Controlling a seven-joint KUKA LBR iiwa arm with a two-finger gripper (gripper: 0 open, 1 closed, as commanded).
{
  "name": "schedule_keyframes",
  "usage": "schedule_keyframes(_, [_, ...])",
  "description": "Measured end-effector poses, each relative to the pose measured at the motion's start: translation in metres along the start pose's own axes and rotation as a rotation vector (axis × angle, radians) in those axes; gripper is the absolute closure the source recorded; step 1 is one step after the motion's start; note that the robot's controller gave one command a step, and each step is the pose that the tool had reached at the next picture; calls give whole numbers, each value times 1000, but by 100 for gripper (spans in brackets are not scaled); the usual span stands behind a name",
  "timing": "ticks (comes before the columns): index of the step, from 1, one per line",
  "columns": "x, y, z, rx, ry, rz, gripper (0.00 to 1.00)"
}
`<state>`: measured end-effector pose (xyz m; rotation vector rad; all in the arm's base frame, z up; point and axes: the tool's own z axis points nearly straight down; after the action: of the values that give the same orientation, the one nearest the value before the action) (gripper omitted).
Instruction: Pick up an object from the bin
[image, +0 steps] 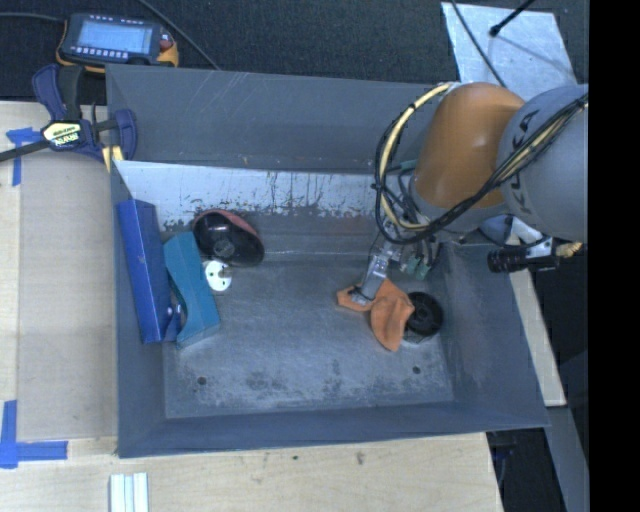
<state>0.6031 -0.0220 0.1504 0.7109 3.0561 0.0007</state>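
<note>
My gripper (377, 284) reaches down in the right half of the bin, its fingertips right at the upper edge of a crumpled orange cloth (388, 312). Whether the cloth is between the fingers is hidden. A round black object (424, 314) lies against the cloth's right side.
At the bin's left wall lies a long blue bar (138, 270) with a teal block (190, 286) beside it. A black and red round object (227, 237) and a small white disc (217, 276) lie near the back left. The arm and its orange cover hang over the bin's right back corner.
</note>
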Motion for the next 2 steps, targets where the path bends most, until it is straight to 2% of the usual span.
schedule_keyframes(1, [0,0,0,0,-1,-2,0])
schedule_keyframes(2, [-2,-10,32,0,0,-250,0])
